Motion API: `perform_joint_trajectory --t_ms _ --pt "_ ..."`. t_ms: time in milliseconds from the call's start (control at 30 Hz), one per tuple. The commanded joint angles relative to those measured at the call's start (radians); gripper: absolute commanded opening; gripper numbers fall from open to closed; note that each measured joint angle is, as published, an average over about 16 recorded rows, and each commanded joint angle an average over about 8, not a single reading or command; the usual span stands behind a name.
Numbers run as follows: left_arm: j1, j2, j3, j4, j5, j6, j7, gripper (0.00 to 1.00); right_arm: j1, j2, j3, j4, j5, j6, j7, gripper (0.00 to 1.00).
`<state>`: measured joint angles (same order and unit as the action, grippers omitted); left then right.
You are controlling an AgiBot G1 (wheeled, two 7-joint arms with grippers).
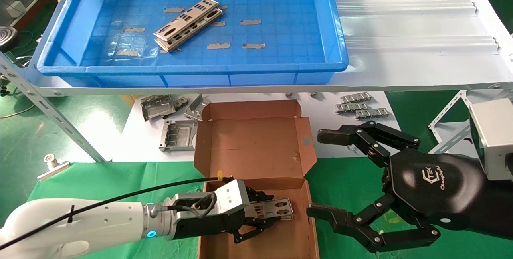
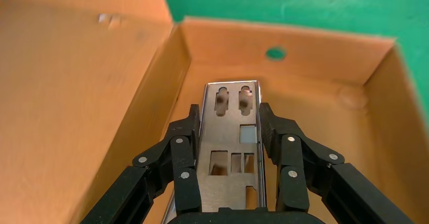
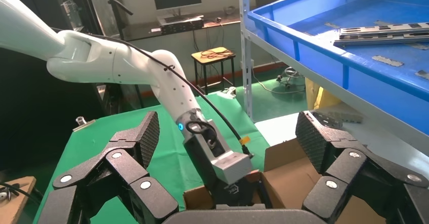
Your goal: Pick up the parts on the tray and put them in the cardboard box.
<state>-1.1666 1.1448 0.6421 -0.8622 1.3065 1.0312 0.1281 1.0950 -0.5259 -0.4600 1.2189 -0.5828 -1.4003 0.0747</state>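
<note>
Cardboard, brown and corrugated, makes up the small mailer box [image 1: 256, 150] at the lower centre of the head view, its hinged lid with side flaps standing open toward the shelf. Over its open bottom half, at the lower left of that view, the left gripper [image 1: 262, 219] clenches one thin, long silver-grey metal plate [image 1: 272, 209] punched with round and rectangular holes. The left wrist view shows the black linked fingers [image 2: 184, 148] pressing both long edges of the plate [image 2: 232, 143], which juts forward past the fingertips above the box floor [image 2: 313, 133], with the box walls around it.

Across the upper part of the head view a large shallow bright blue plastic tray [image 1: 192, 68] with a raised rim and grid-patterned floor sits on a pale metal shelf [image 1: 408, 30]. Two more such plates [image 1: 188, 24] lie stacked at a slant near its middle, touching each other. About eight small grey tape strips [image 1: 250, 22] are scattered over the tray floor around them.

At the lower right of the head view the right gripper [image 1: 324, 175] hangs just beside the box's right wall with its black fingers spread wide and nothing between them; its wrist view shows ribbed rubber pads [image 3: 149, 135] well apart.

On the white sheet under the shelf, left of the lid, lie several squarer grey metal frames [image 1: 176, 134], and to the right three small silver plates [image 1: 362, 106] lie in a column.
</note>
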Motion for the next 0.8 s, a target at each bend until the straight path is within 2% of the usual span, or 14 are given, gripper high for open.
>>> perform_joint_trajectory --t_ms 33,467,800 --pt "0.003 0.008 0.0 0.017 0.004 -0.012 0.01 1.0 0.0 0.0 0.0 0.0 0.0 0.0 0.0 1.0" --pt "-0.023 0.02 -0.012 0.073 -0.02 0.016 0.039 1.0 0.0 0.0 0.0 0.0 0.0 0.0 0.0 1.0" --pt "-0.027 -0.026 -0.04 0.025 -0.111 0.129 -0.028 1.0 0.0 0.0 0.0 0.0 0.0 0.0 0.0 1.0"
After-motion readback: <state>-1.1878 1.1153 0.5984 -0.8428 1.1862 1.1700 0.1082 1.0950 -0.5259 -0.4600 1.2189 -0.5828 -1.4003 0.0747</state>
